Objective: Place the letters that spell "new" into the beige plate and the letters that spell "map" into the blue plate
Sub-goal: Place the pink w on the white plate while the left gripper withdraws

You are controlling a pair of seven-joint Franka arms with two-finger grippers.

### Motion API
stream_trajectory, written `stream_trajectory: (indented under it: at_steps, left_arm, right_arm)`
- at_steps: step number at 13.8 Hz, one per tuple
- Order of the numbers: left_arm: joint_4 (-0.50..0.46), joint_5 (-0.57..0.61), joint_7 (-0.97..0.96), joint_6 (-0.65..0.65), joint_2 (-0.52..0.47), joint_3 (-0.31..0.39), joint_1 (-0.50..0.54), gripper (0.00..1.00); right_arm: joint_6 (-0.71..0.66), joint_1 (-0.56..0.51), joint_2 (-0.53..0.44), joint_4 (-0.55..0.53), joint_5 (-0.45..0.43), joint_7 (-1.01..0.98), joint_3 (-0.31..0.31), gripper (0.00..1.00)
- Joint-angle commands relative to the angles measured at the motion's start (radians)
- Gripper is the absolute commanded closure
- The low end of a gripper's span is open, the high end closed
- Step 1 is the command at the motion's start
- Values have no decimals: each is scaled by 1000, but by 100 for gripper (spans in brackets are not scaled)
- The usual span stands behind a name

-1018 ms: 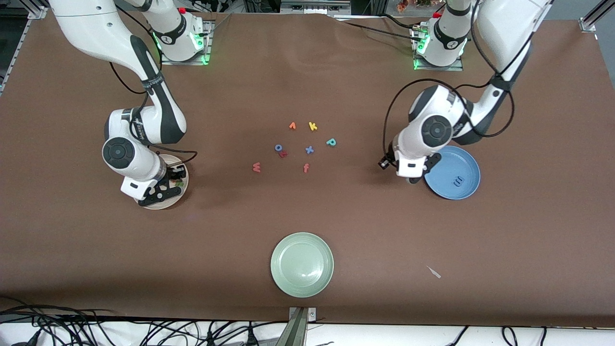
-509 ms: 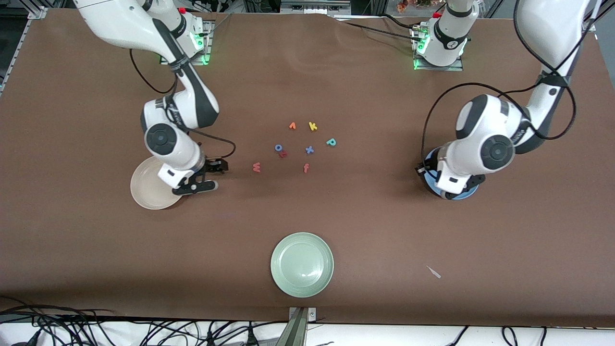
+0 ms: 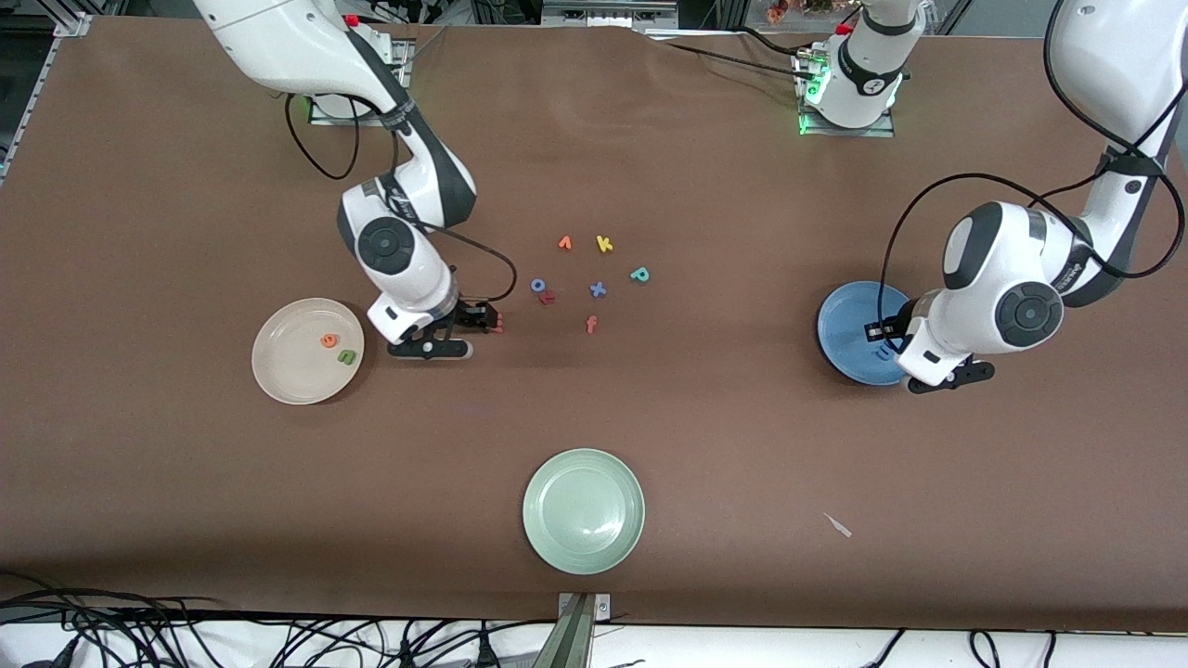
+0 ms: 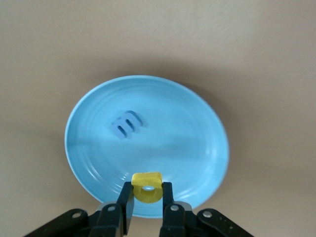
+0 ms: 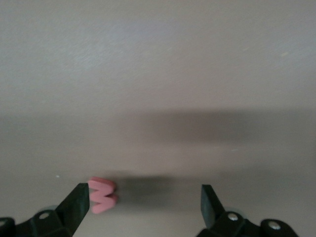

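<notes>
My left gripper (image 4: 147,191) is shut on the yellow a (image 4: 147,186) and hangs over the rim of the blue plate (image 4: 187,128). The blue m (image 4: 126,124) lies in that plate. My right gripper (image 5: 145,195) is open, low over the table, with the salmon w (image 5: 102,194) just inside one finger (image 5: 79,200). The beige plate (image 3: 288,366) holds the orange e (image 3: 329,340) and the green n (image 3: 346,356). The teal p (image 3: 639,275) lies among the loose letters at mid-table.
Loose letters at mid-table are an orange v (image 3: 564,243), a yellow k (image 3: 604,244), a blue o (image 3: 537,285), a blue x (image 3: 598,289) and a red f (image 3: 591,324). A pale green plate (image 3: 584,510) sits nearer the front camera.
My right gripper opened, left the beige plate and moved to the w. My left arm swung across the blue plate toward its own end of the table, still shut on the a.
</notes>
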Motion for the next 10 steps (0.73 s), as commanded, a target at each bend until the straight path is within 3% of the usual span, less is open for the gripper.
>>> stream_trajectory:
  at_steps: [1,6,8,9,10]
  left_arm:
    - [5,31,54,15,54,-11,26,100]
    - [-24,31,60,16,128,-9,54,100]
    - [-35,31,60,14,129,-9,63,98]
    - [-38,31,60,11,129,-9,63,90]
    - [-38,31,60,9,129,-9,63,61]
  right_arm:
    - [47,31,26,8,8,80,-3,0]
    - [51,62,75,49,8,116,-3,0]
    - [51,62,75,49,8,116,-3,8]
    - [56,62,80,49,8,116,-3,13]
    - [59,64,81,49,8,116,-3,19]
